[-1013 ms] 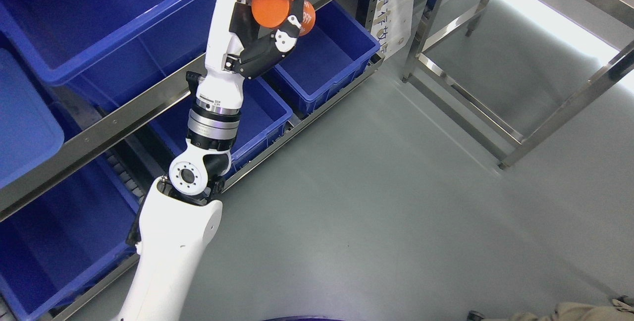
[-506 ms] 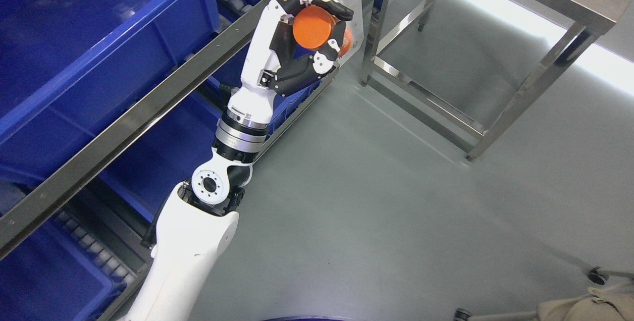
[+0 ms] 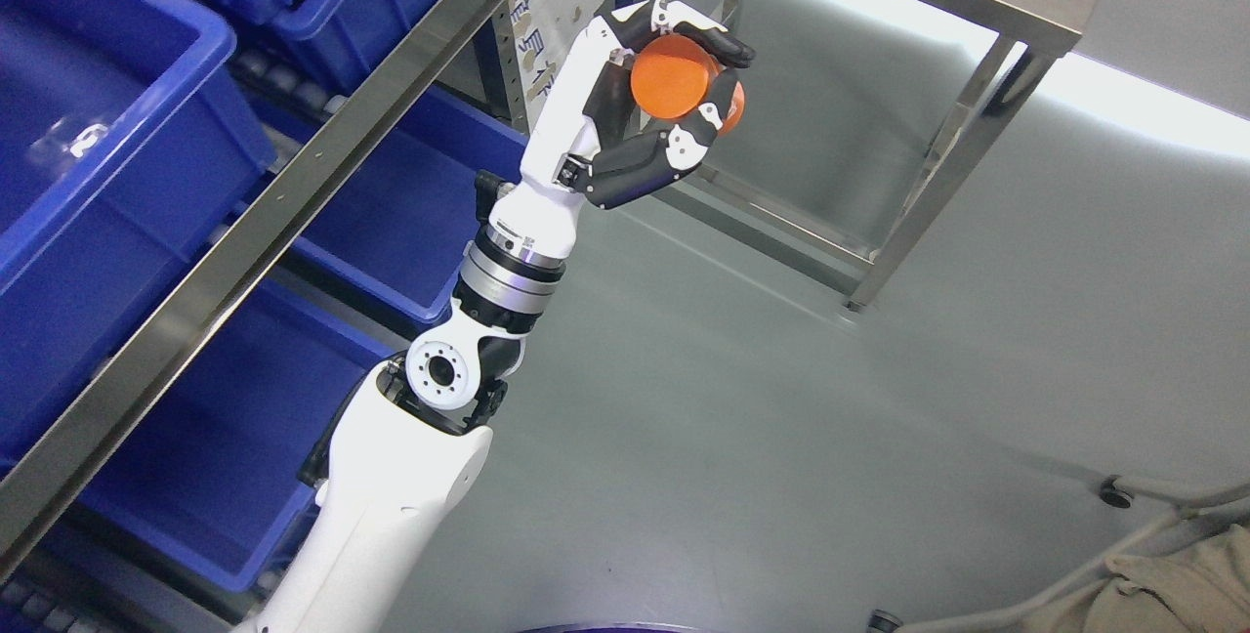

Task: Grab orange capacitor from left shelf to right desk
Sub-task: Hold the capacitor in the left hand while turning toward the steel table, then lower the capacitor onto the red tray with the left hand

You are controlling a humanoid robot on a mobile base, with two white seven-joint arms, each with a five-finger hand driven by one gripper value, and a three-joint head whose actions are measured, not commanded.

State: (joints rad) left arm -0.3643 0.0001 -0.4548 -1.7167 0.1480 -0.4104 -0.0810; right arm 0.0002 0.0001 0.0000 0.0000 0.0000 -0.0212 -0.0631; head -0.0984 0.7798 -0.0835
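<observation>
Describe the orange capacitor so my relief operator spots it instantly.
Start at the white robot arm rising from the lower left, beside the steel shelf of blue plastic bins. Its left hand holds the orange cylindrical capacitor between black fingers, the only orange item visible.

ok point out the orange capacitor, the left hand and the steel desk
orange capacitor (image 3: 672,78), head view, flat round end face
left hand (image 3: 625,130), head view, palm below the capacitor
steel desk (image 3: 933,169), head view, front leg
</observation>
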